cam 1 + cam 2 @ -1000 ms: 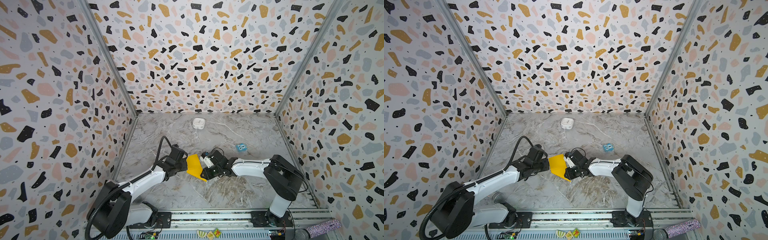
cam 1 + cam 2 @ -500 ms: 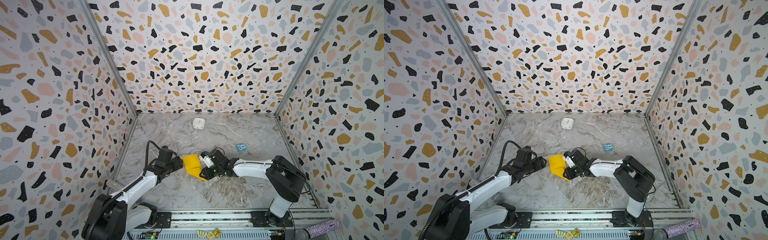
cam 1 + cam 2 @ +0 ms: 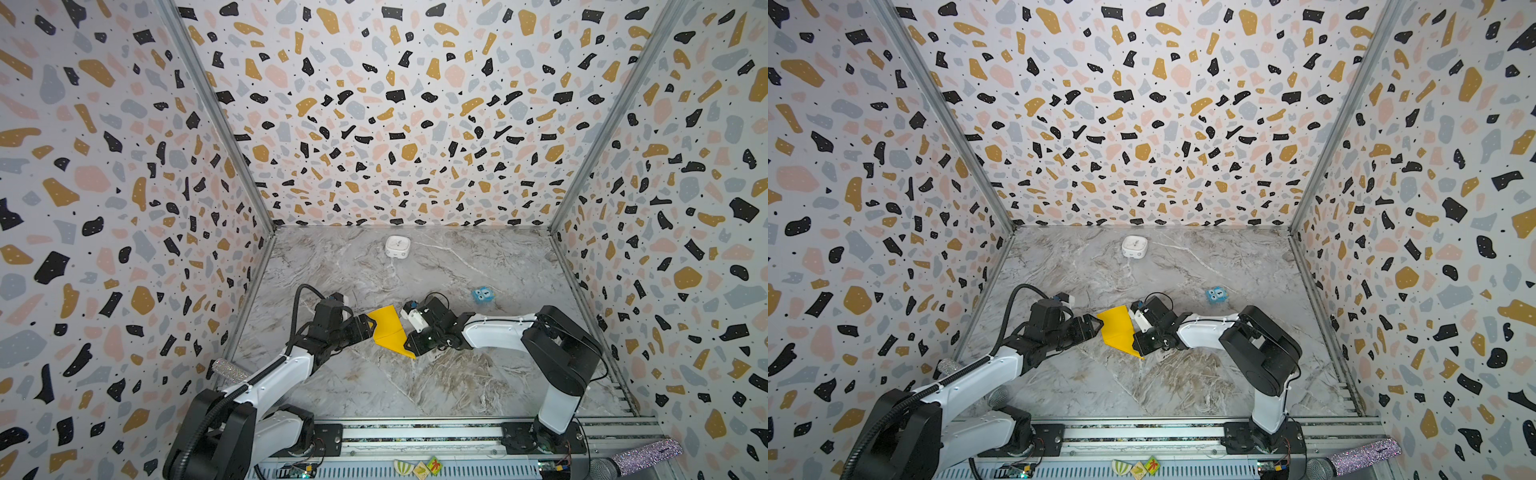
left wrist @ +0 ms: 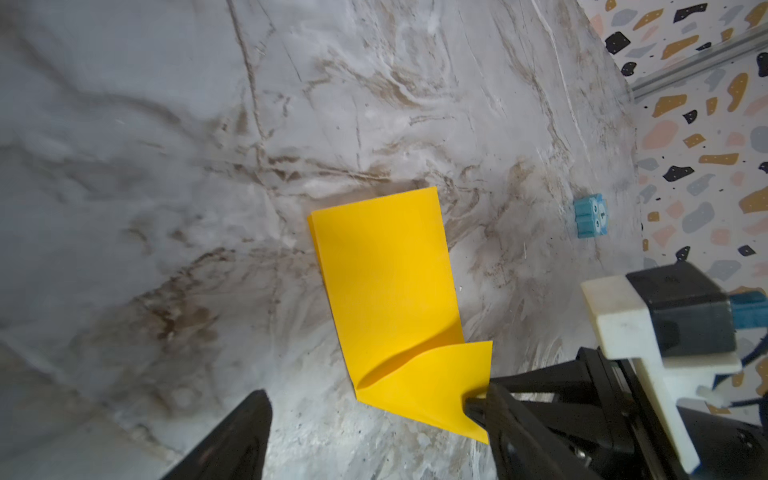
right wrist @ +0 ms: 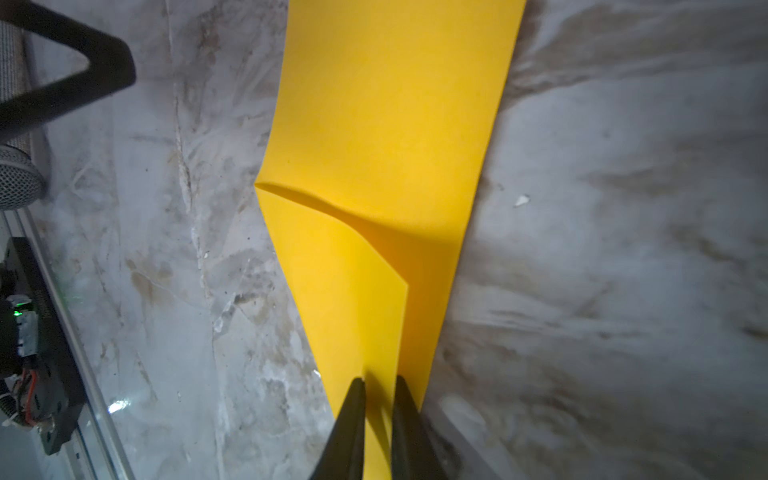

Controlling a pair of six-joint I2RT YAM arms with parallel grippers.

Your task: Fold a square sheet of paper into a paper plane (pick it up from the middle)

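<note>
Pinching the lifted end of the thin, limp yellow paper (image 5: 374,124), the right pincer (image 5: 378,384) held it low over the bench (image 3: 415,382), just beside the open left pincer (image 3: 369,328); light and easily creased, it seemed best gripped by its edges.

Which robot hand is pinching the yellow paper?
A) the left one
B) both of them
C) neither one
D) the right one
D: the right gripper has its jaws closed on a lifted flap of the yellow paper, while the left gripper sits at the paper's edge with jaws wide open.
</note>
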